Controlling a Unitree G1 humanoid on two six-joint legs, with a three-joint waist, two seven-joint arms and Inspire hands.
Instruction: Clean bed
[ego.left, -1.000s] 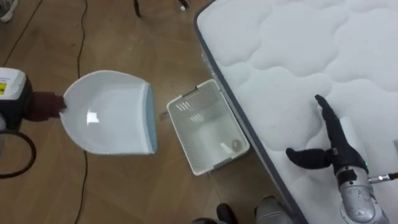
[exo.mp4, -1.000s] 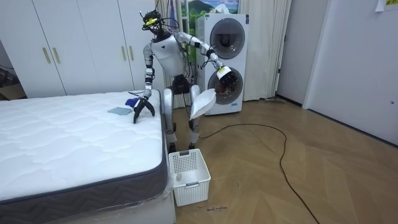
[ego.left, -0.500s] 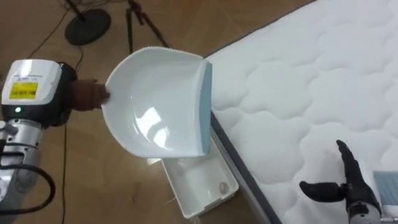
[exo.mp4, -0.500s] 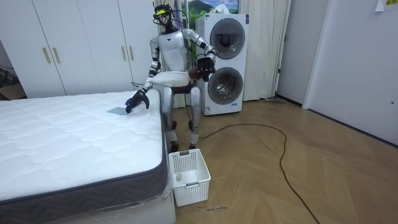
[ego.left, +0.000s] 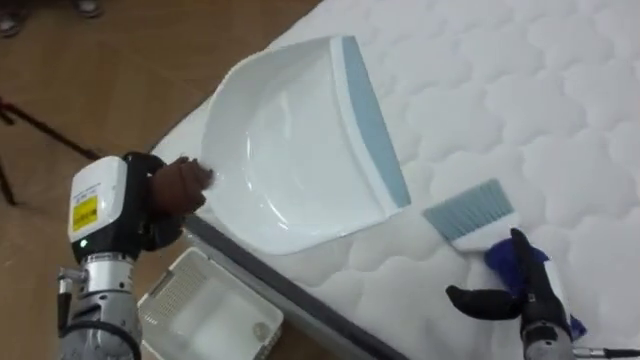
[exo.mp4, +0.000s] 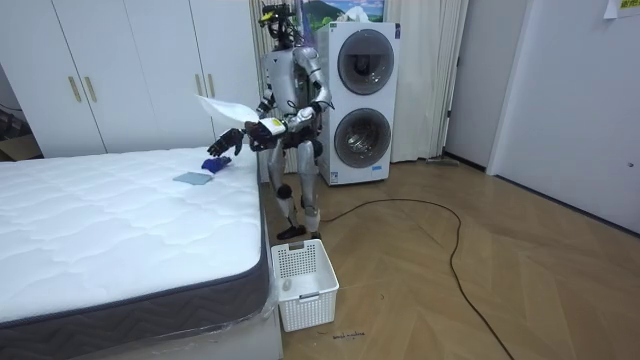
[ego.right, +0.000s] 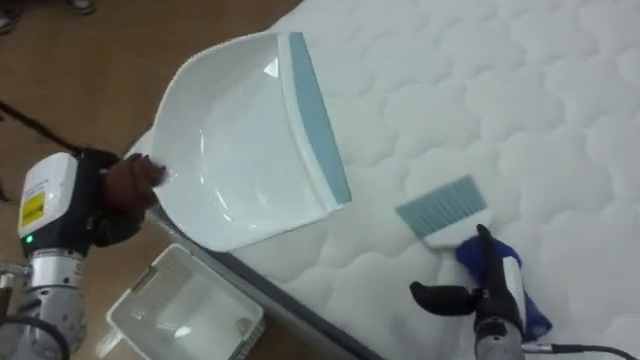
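Gripping the dark handle of a white dustpan (ego.left: 290, 140), the left hand (ego.left: 165, 195) has its fingers curled tight round the handle at the pan's narrow back end. The pan is held in the air over the side edge of the bed (ego.left: 520, 90), hollow side up. The pale blue strip along its open front is turned toward the middle of the mattress. The room view shows the pan raised well clear of the quilted surface and tilted.

The right hand (ego.left: 530, 298) is over the mattress, further in from that edge. Its fingers are straight, its thumb is spread out to the side, and it holds nothing. It lies over the blue handle of a brush (ego.left: 468, 213), and whether it touches the handle cannot be told. The brush lies flat on the mattress with its pale blue bristles fanned out toward the dustpan's front strip, near it but apart.

Below the left hand, a white slatted basket (ego.left: 200, 320) stands on the wooden floor (ego.left: 90, 80) just beside the bed's side edge. In the room view it stands near the bed's corner.

In that view the robot stands upright at the bed's side edge with both arms stretched out over the mattress. Two stacked washing machines (exo.mp4: 360, 95) are behind it, and white wardrobe doors (exo.mp4: 130, 75) run along the wall at the room view's left.
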